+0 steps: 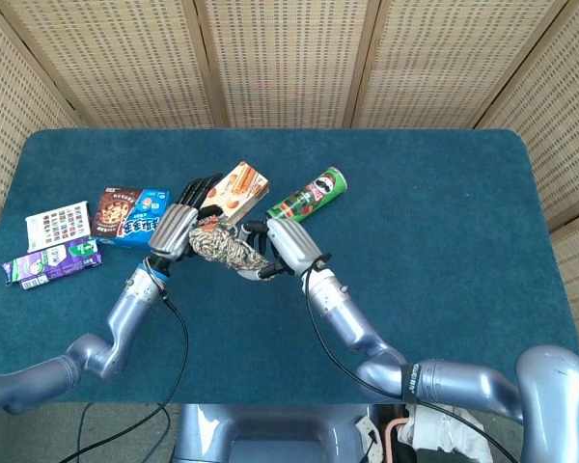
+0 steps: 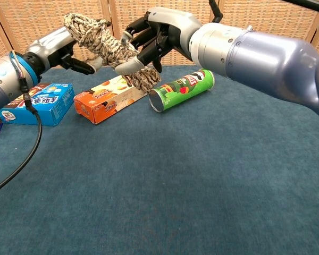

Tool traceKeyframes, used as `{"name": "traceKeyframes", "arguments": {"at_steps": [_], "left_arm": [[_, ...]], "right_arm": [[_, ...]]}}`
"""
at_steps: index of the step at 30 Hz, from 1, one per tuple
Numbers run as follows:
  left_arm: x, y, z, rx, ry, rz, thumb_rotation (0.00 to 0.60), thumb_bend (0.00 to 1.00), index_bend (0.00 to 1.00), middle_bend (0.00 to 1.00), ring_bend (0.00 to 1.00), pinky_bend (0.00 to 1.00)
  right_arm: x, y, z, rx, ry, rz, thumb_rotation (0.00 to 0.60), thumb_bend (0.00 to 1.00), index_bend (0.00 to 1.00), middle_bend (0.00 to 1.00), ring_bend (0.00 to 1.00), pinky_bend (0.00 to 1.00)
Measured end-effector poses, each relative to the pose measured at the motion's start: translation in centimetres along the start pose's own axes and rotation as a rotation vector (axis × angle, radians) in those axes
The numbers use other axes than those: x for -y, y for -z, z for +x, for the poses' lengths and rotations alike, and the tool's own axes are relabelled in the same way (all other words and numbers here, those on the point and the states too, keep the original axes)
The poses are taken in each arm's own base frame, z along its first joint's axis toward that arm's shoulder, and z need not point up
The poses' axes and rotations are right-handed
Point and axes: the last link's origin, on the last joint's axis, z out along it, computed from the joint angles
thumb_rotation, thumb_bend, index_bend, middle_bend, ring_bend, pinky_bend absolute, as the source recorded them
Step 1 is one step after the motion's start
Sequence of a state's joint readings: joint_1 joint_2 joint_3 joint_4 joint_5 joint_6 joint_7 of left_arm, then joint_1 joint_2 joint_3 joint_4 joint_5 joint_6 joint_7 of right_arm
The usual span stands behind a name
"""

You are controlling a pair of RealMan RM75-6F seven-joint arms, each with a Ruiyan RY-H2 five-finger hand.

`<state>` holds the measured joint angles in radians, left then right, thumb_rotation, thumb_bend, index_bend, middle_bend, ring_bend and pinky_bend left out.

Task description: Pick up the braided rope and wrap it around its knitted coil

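Braided rope [image 2: 103, 42] is up off the surface [image 2: 202, 175], stretched between both robot hands: left robot hand [image 2: 69, 50] is open at its 9 o'clock end, right robot hand [image 2: 154, 37] curls around the 3 o'clock end.

Rope [image 2: 103, 45] held aloft between left hand [image 2: 64, 50] and right hand [image 2: 154, 37], above orange box [image 2: 103, 102]. Green can [image 2: 182, 90] on its side on tabletop [image 2: 202, 175]; blue box [image 2: 34, 103] far left.

The Pringles logo on the can [image 2: 182, 90] is legible.
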<state>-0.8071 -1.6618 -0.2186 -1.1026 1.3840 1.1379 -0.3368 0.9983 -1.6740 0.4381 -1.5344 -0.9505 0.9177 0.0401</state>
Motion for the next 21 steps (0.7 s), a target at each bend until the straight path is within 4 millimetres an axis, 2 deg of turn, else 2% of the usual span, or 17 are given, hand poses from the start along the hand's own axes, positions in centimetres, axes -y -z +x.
{"name": "traceKeyframes", "arguments": {"at_steps": [2, 7, 12, 16, 21], "left_arm": [[0.2, 0.1, 0.3, -0.001, -0.003, 0.001, 0.600, 0.00, 0.01, 0.00, 0.00, 0.00], [0.7, 0.5, 1.2, 0.015, -0.034, 0.008, 0.600, 0.00, 0.00, 0.00, 0.00, 0.00], [2.0, 1.5, 3.5, 0.015, -0.121, 0.042, 0.600, 0.00, 0.00, 0.00, 0.00, 0.00], [3.4, 3.4, 5.8, -0.015, -0.189, 0.086, 0.600, 0.00, 0.00, 0.00, 0.00, 0.00], [5.3, 6.8, 8.6, -0.043, -0.290, 0.173, 0.600, 0.00, 0.00, 0.00, 0.00, 0.00]], "right_arm": [[0.0, 0.0, 0.0, 0.001, 0.008, 0.003, 0.600, 0.61, 0.70, 0.77, 0.60, 0.69], [-0.1, 0.0, 0.0, -0.001, 0.022, 0.003, 0.600, 0.61, 0.70, 0.77, 0.60, 0.69], [-0.3, 0.1, 0.3, -0.006, 0.037, -0.002, 0.600, 0.61, 0.70, 0.77, 0.60, 0.70], [-0.5, 0.2, 0.7, -0.014, 0.052, -0.006, 0.600, 0.61, 0.70, 0.77, 0.60, 0.69], [-0.9, 0.4, 1.2, -0.025, 0.084, -0.013, 0.600, 0.61, 0.70, 0.77, 0.60, 0.70]]}}
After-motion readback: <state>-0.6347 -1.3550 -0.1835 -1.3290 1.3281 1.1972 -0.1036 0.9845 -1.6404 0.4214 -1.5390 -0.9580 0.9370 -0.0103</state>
